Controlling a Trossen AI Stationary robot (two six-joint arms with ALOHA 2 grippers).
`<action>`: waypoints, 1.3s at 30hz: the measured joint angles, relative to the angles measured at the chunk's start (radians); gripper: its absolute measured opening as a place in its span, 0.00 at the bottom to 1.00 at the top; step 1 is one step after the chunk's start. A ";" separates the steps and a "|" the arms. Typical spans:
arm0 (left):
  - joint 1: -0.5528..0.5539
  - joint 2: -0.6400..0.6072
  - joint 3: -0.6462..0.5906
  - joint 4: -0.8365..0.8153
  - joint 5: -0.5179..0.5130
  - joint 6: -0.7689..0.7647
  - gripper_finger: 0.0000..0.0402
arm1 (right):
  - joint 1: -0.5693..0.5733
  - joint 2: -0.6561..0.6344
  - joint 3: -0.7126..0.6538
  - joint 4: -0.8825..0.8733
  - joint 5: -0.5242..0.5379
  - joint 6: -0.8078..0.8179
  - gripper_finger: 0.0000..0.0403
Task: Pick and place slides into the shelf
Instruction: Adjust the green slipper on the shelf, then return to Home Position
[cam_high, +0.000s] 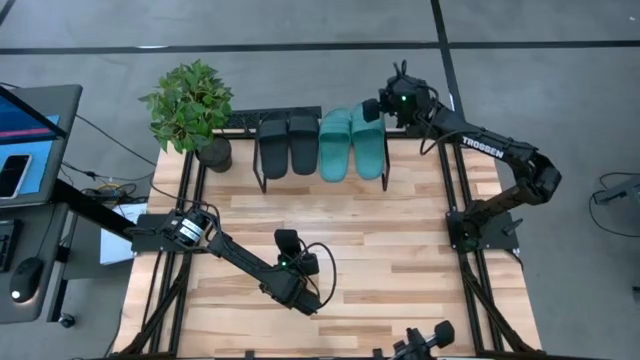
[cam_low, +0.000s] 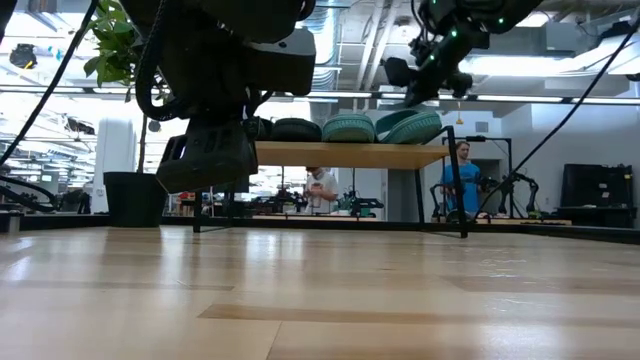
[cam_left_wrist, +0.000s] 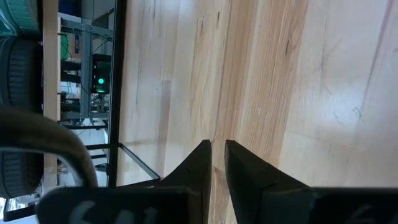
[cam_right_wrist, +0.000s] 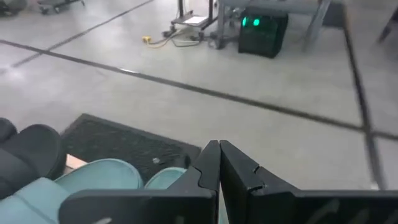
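The shelf (cam_low: 340, 153) stands at the table's far middle. Two black slides (cam_high: 288, 145) and two teal slides (cam_high: 350, 142) lie side by side on its plank top. The rightmost teal slide (cam_low: 410, 125) looks tilted in the low view. My right gripper (cam_high: 383, 106) is shut just above that slide's far end, and the teal slides show below its fingers in the right wrist view (cam_right_wrist: 99, 177). My left gripper (cam_high: 288, 240) is shut and empty, hovering over the bare table (cam_left_wrist: 292, 93) near the table's middle. My right gripper is by the far end of the rightmost teal slide (cam_high: 370, 115), its shut fingers slanting down from the far right. I cannot tell whether it touches the slide, as the gripper's own body hides that spot.
A potted plant (cam_high: 190, 105) stands at the table's far left corner, beside the shelf. A desk with a screen (cam_high: 30, 120) is off the table's left edge. People (cam_low: 465, 175) stand in the room beyond the shelf. The wooden tabletop (cam_high: 400, 250) lies open in front of the shelf.
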 joint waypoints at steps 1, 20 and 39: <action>0.000 0.000 0.000 0.000 0.000 0.000 0.09 | -0.006 0.000 -0.012 0.008 -0.012 0.015 0.00; 0.000 0.000 0.000 0.029 -0.001 0.027 0.09 | -0.080 0.002 -0.250 0.090 0.032 -0.044 0.00; -0.079 -0.008 0.143 -0.261 -0.338 -0.296 0.09 | 0.066 -0.201 -0.260 0.437 -0.223 -0.155 0.00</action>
